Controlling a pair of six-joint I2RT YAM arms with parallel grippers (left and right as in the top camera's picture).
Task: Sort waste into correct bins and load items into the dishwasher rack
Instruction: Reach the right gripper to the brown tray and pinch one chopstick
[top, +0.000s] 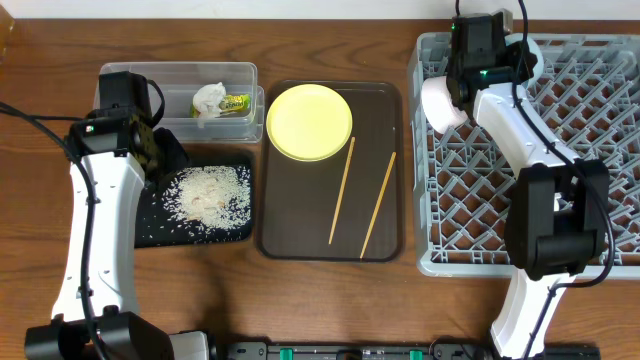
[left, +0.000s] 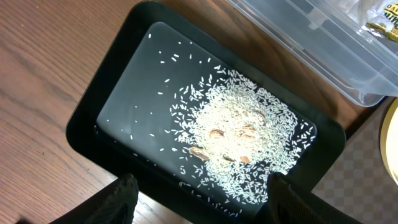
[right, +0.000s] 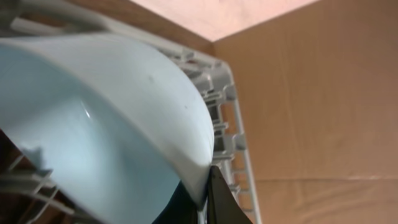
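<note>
Bright, even light; the near bowl (right: 93, 143) is blurred.

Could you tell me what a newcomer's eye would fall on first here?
The heap of white rice in the black tray at left stands out, the left end effector open above it. The right end effector grips a pale bowl at the grey rack's far left corner.

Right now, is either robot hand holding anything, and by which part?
The right hand pinches the light blue bowl by its rim, over the rack's corner. The left hand hangs open above the rice, holding nothing.
</note>
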